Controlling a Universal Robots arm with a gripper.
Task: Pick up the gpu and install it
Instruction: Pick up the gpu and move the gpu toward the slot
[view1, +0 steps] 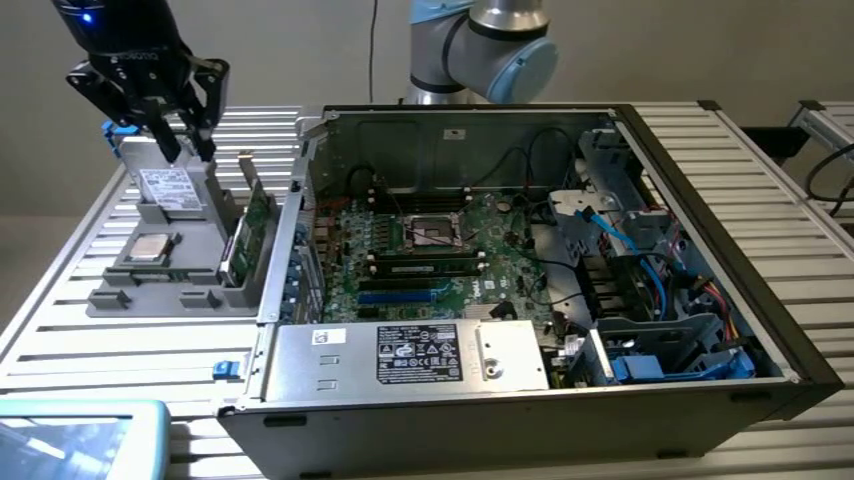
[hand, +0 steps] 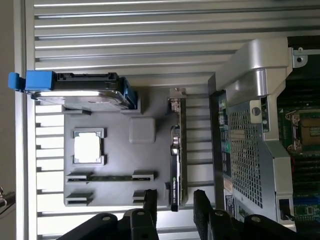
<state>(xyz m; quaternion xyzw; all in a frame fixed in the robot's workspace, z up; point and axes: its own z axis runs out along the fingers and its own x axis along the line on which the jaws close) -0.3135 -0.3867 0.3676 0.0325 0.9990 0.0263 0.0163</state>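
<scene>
Gpu (view1: 252, 226) (hand: 175, 150) stands up on its long edge in a slot of the gray tray (view1: 176, 296) (hand: 120, 165). Its slot is on the side of the tray that is nearest the case (view1: 534, 425) (hand: 250, 65). One face of the gpu is green. A small metal piece sits at the end of it that is closest to the tray's drive (view1: 167, 190) (hand: 80, 92).

The black pincer (view1: 187, 146) (hand: 175, 195) hangs in the air over the tray, above the side where the gpu is. Its two fingers (hand: 149, 201) are spread apart. Nothing is between them and they touch nothing. In the wrist view the thin top edge of the gpu lines up with the gap between the fingers, far below them.

The drive is silver with a white label and blue clips, and it leans in its own holder on the tray. A square silver chip (view1: 147, 247) (hand: 87, 148) lies flat in a pocket near the middle of the tray, well apart from the gpu.

The tray rests on a desk (view1: 80, 330) (hand: 125, 30) made of long metal slats. The case lies just beside the tray with its big side open. A green board (view1: 400, 250) with black and blue wires around it shows inside.
</scene>
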